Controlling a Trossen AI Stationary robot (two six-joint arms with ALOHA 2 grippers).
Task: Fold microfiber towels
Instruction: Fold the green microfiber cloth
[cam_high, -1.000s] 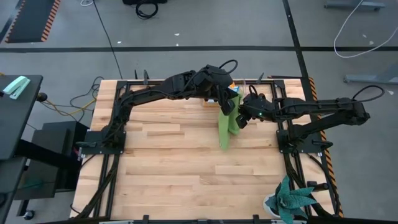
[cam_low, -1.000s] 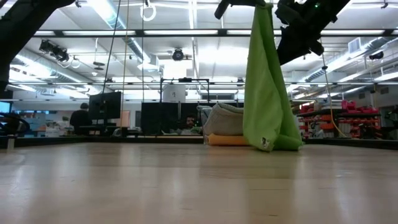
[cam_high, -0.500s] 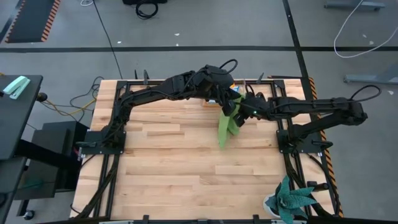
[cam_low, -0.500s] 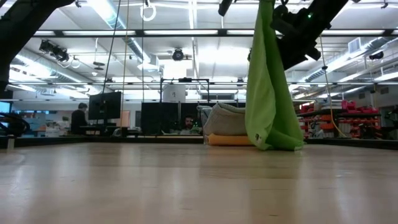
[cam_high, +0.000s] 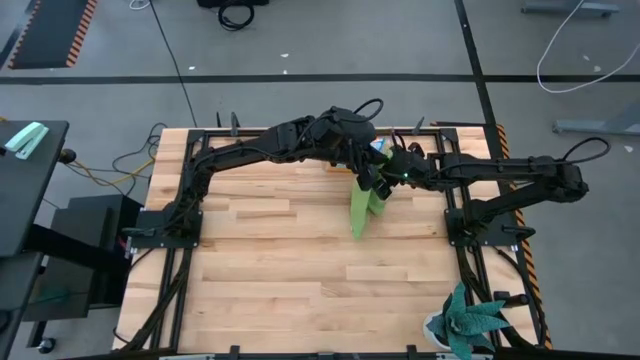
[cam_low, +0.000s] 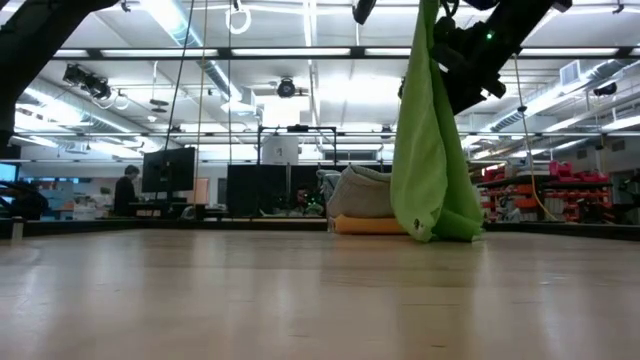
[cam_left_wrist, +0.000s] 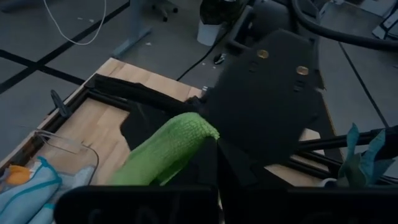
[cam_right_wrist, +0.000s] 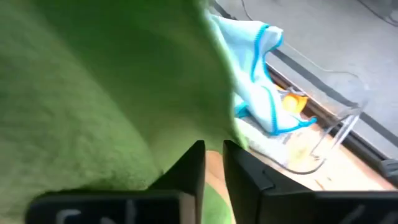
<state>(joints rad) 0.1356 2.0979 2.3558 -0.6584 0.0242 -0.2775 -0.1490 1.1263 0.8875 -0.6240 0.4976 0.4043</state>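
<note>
My left end effector (cam_high: 368, 172) is clamped on the top edge of the green towel (cam_high: 360, 210), holding it up over the far right part of the worktop (cam_high: 280, 270). The towel hangs as a long drape; in the low view its bottom hem (cam_low: 432, 230) sits at or just above the worktop surface, and I cannot tell which.

My right end effector (cam_high: 392, 176) is well below the left one, about halfway down the same towel. In the right wrist view its fingers (cam_right_wrist: 186, 171) stand close together with green cloth bunched around them; I cannot tell whether cloth is actually pinched between them.

The blue towel (cam_right_wrist: 261, 62) and the other towels lie in a pile by the clear box (cam_right_wrist: 323, 137) at the far edge, behind the hanging towel.

Procedure, as I judge it:
- Confirm that the right end effector has one corner of the towel, not a mid-cloth bunch.
- Keep the left grip firm while the right one closes.
- Draw the two corners apart, so the top edge runs taut and the towel hangs flat.
- Lower it clear of the pile, hem first.

Risk: pinching a double layer will leave a twisted drape.
</note>
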